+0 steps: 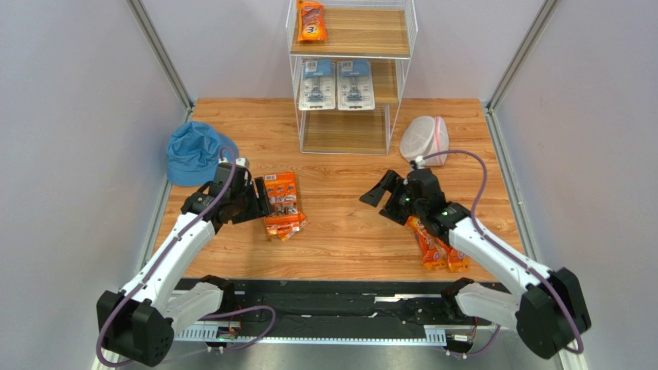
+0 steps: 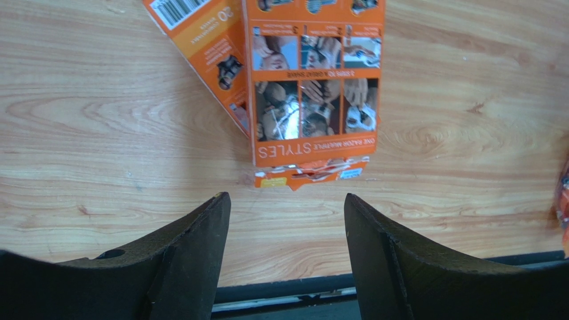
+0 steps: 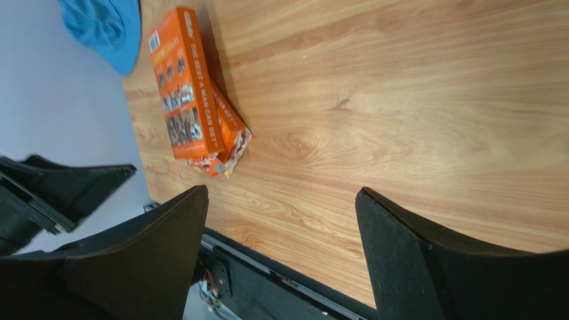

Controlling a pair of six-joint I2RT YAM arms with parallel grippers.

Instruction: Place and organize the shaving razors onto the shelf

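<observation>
The white wire shelf stands at the back centre. An orange razor pack lies on its top board, and two white/blue blister cards lie on the middle board. A stack of flat orange multi-packs lies on the table; it also shows in the left wrist view and the right wrist view. My left gripper is open and empty, just left of that stack. Long orange bags lie partly under my right arm. My right gripper is open and empty above bare table.
A blue bucket hat lies at the left wall. A white mesh bag with pink trim sits right of the shelf. The shelf's bottom board holds nothing. A black rail runs along the table's near edge.
</observation>
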